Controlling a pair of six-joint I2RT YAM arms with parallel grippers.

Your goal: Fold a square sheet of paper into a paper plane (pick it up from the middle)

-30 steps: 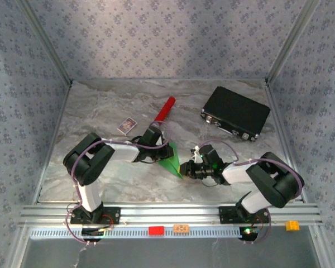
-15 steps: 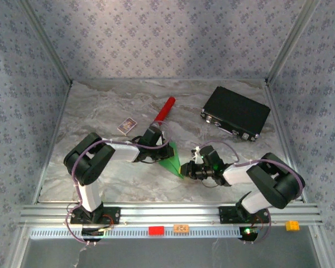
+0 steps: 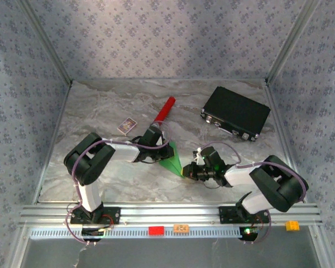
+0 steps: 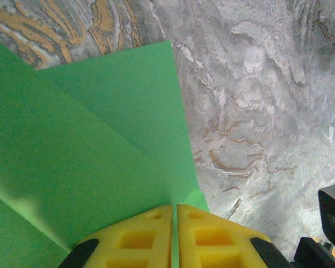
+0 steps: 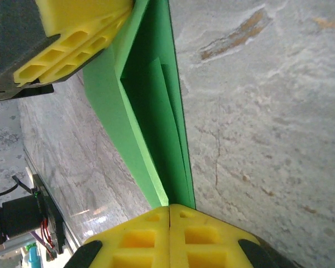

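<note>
One grey marble-patterned tabletop (image 3: 100,187) carries everything, and the action is at its near middle. Black rectangular hard case (image 3: 235,113) sits at the back right, well apart from the work and likely just clutter. Left gripper (image 3: 166,151) comes in from the left. Its yellow pads (image 4: 139,234) are pressed together on the far part of the thin bright green paper sheet (image 3: 172,159), with only a sliver of green in the seam, so it is clamped on the sheet, probably to anchor it against the table. Right gripper (image 3: 187,170) reaches in from the right with its yellow pads (image 5: 134,240) fully closed on the sheet's pointed near-right tip. In the right wrist view the folded layers run straight into the seam, probably to pinch that corner so a crease can be set or a flap pulled over. The sheet lies between the two grippers, no longer a flat square: it is partly folded, with diagonal overlaps and a pointed end, but not a finished dart, so my call is mid-fold. Opposed grips keep the thin paper taut; risk is tearing or slipping. Red plastic cylinder (image 3: 165,109) lies behind the left gripper, apart from the sheet. Small printed card (image 3: 127,125) lies left of the cylinder, unused.
</note>
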